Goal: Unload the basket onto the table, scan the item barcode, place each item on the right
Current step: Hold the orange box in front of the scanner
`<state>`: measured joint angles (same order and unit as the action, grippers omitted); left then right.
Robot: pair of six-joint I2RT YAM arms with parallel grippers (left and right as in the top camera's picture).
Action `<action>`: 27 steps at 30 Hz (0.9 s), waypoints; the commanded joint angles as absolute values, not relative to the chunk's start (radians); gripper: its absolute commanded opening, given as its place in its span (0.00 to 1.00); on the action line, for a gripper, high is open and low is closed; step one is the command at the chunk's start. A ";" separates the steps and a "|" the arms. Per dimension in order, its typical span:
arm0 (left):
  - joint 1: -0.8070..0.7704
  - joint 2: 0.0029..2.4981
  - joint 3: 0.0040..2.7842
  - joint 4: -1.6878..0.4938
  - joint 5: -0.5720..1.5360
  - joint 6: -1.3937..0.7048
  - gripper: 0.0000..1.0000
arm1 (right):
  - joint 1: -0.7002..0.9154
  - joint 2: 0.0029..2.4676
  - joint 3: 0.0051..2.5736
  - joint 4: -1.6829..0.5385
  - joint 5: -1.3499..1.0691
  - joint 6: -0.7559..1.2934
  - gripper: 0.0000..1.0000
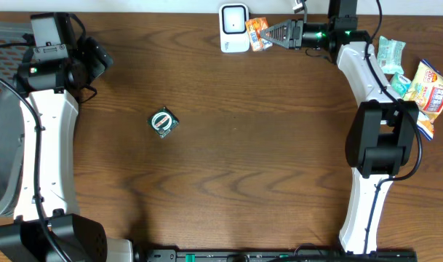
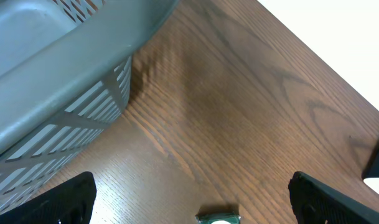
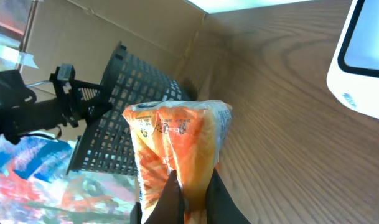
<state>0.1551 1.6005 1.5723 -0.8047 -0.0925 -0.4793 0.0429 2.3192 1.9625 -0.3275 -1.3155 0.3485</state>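
Note:
The item, an orange snack packet (image 1: 258,33), hangs just right of the white scanner (image 1: 234,28) at the table's far edge. My right gripper (image 1: 268,35) is shut on it. In the right wrist view both black fingers pinch the packet (image 3: 177,137) at its lower end, my right gripper (image 3: 192,193) is below it, and the scanner (image 3: 363,56) is at the upper right. I cannot make out a barcode. My left gripper (image 1: 97,62) is at the far left, open and holding nothing. In its wrist view my left gripper (image 2: 192,202) stands wide.
A small green packet (image 1: 164,121) lies on the wood left of centre, and the green packet (image 2: 218,218) shows between the left fingers. A grey basket (image 2: 65,74) stands at the left edge. More snack packs (image 1: 428,87) lie at the right. The basket has mesh sides.

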 commanded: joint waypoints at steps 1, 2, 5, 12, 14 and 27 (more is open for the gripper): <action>0.155 1.601 1.588 -0.806 -0.105 -0.492 0.98 | 0.056 2.289 1.975 -0.325 -1.353 0.369 0.01; 0.155 1.601 1.588 -0.805 -0.105 -0.492 0.98 | 0.059 2.289 1.975 -0.325 -1.352 0.369 0.01; 0.155 1.601 1.588 -0.806 -0.105 -0.492 0.98 | 0.064 2.289 1.975 -0.325 -1.332 0.369 0.01; 0.155 1.601 1.588 -0.806 -0.105 -0.492 0.98 | 0.068 2.289 1.975 -0.326 -1.311 0.369 0.01; 0.155 1.601 1.588 -0.805 -0.105 -0.492 0.98 | 0.073 2.289 1.975 -0.327 -1.290 0.364 0.01; 0.155 1.601 1.588 -0.806 -0.105 -0.492 0.97 | 0.245 2.289 1.975 -0.633 -0.287 -0.016 0.01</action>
